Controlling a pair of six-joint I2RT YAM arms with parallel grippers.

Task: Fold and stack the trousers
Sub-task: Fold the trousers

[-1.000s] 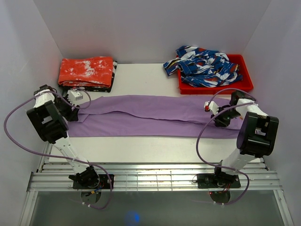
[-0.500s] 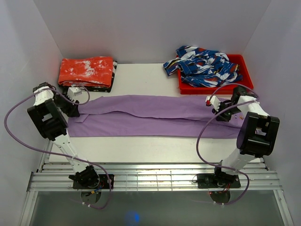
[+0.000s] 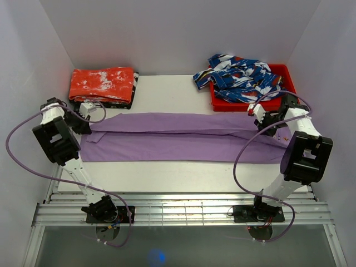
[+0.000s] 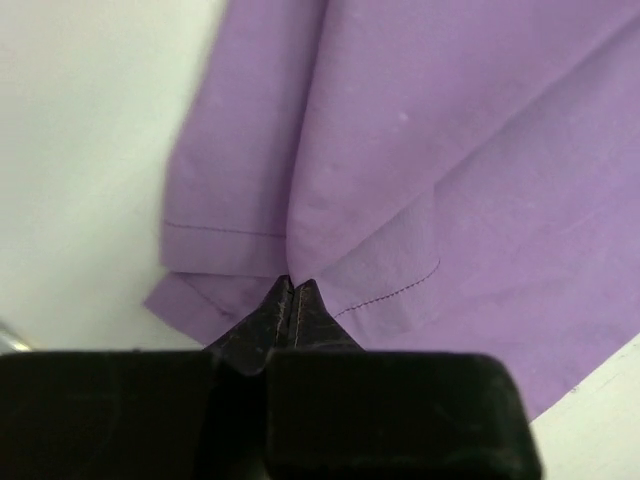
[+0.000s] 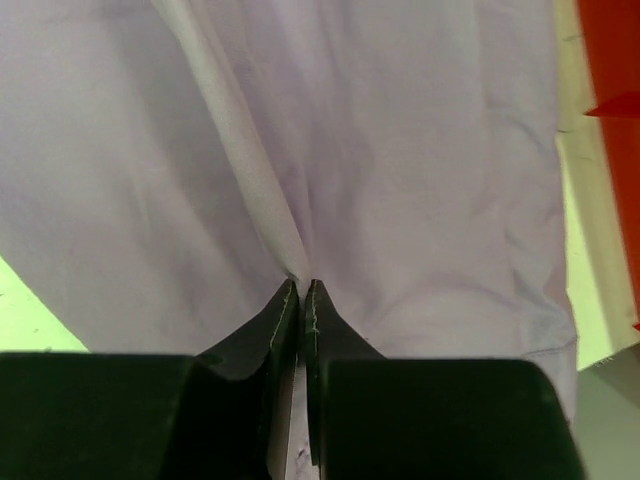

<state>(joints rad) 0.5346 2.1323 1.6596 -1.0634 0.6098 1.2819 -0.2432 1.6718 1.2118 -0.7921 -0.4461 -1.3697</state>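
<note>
Top external view: within the last second both grippers have closed. The left gripper now pinches the hem end of the lilac trousers at 9 o'clock. The right gripper has shifted toward 2 o'clock and is clamped on the other end. The trousers lie stretched across the white tabletop, so I judge a lengthwise fold is ready to start. A folded red-orange cloth sits at 10 o'clock and a red tray holding a patterned garment at 2 o'clock. Plain white walls enclose the space.

Left wrist view: the left gripper is closed on the stitched hem of the trousers, with bare tabletop at 10 o'clock.

Right wrist view: the right gripper has a ridge of the trousers pinched between its tips, and the tray is at 2 o'clock.
</note>
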